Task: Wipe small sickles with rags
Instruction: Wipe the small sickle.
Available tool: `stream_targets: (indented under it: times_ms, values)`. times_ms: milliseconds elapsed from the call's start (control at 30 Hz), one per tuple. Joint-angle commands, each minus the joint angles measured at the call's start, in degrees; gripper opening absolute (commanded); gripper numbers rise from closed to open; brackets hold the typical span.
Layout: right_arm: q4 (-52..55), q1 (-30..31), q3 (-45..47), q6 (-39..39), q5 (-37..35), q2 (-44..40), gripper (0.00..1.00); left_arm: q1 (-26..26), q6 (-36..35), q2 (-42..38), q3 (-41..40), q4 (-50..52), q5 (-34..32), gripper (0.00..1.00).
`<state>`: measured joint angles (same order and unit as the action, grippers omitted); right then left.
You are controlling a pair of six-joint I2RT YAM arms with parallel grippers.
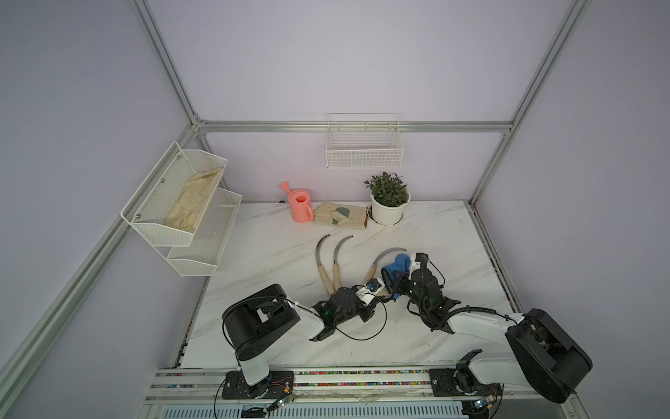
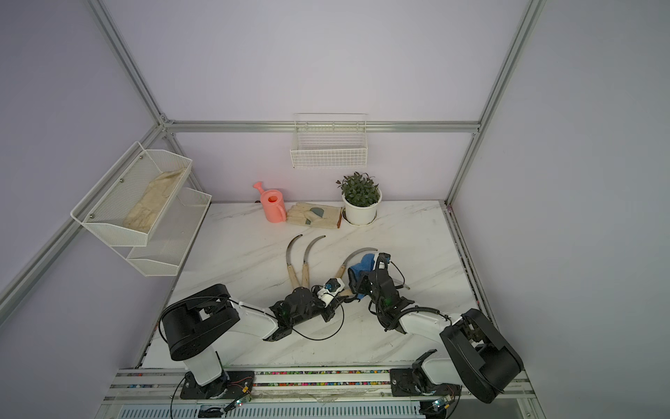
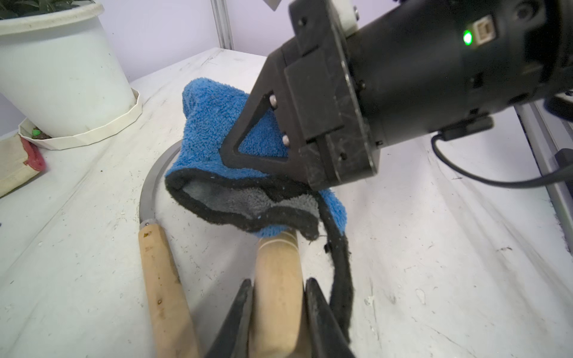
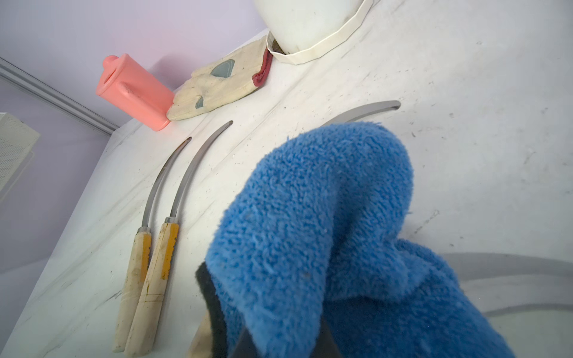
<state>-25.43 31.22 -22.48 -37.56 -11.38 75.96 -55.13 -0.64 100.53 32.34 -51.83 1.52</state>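
Rag (image 3: 217, 117) and sickle meet near the middle of the table (image 1: 435, 232). The left gripper (image 3: 279, 282) is squeezed tight on the wooden handle of one sickle (image 3: 276, 257), with a jaw on each side. That handle points straight away from the left gripper, toward the right one.

The right gripper (image 3: 231, 162) is pinched tight on the blue rag. The rag hangs down over the far end of the handle, just where the blade starts. The blade runs on under the rag and the right arm. In the right wrist view, a blurry grey curve (image 4: 496, 263) past the rag looks like it.

So the right arm is the one nearer the blade. I think the next job is to drag the rag along the curve, away from the handle and toward the tip. Another sickle (image 3: 161, 279) lies just beside the held one, so the rag could bump it. Two more sickles (image 1: 321, 254) lie side by side, well apart on the left arm's side.
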Motion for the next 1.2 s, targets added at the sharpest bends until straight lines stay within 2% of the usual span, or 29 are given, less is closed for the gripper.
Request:
stream_targets:
  times_ms: [0, 100, 300, 400, 567, 700, 867, 967, 1033, 1167]
  values:
    - [2.9, 0.0, 1.0, -0.5, 3.8, 0.4, 0.0, 0.3, -0.5, -3.2, -0.4, -7.1, 0.9, 0.0]
    - [1.5, 2.4, 0.4, -0.7, 6.6, 0.5, 0.0, 0.5, -0.5, -3.3, 0.2, -6.9, 0.4, 0.0]
    - [0.6, 10.4, -0.9, -0.7, 6.5, -1.8, 0.0, 1.6, -0.4, -2.8, 2.5, -4.8, 0.0, 0.0]
    - [0.7, 12.1, -0.9, -1.2, 5.9, -2.5, 0.0, 2.0, 0.0, -2.8, 3.2, -4.3, 0.0, 0.0]
    - [1.8, 11.6, 0.6, -2.0, 1.3, -1.6, 0.0, 2.1, 0.0, -3.5, 3.4, -3.9, 1.0, 0.0]
    - [2.1, 8.1, 3.2, -2.7, -1.4, -2.3, 0.0, 2.1, 0.0, -3.9, 3.3, -3.4, 1.1, 0.0]
    - [1.3, 0.7, 5.4, -2.7, 1.7, -1.9, 0.0, 2.1, 0.1, -4.2, 3.3, -3.2, 1.1, 0.0]
    - [1.7, 0.6, 5.0, -2.0, 1.7, -2.0, 0.0, 2.1, 0.1, -4.2, 3.3, -3.2, 1.1, 0.0]
    - [0.4, 0.9, 5.0, -2.0, 4.6, -2.5, 0.0, 2.1, 0.1, -4.2, 3.4, -3.2, 0.8, 0.0]
    - [-1.0, 6.6, 3.8, -1.1, 6.4, -3.8, 0.0, 2.2, -0.1, -4.2, 3.8, -3.0, 0.6, 0.0]
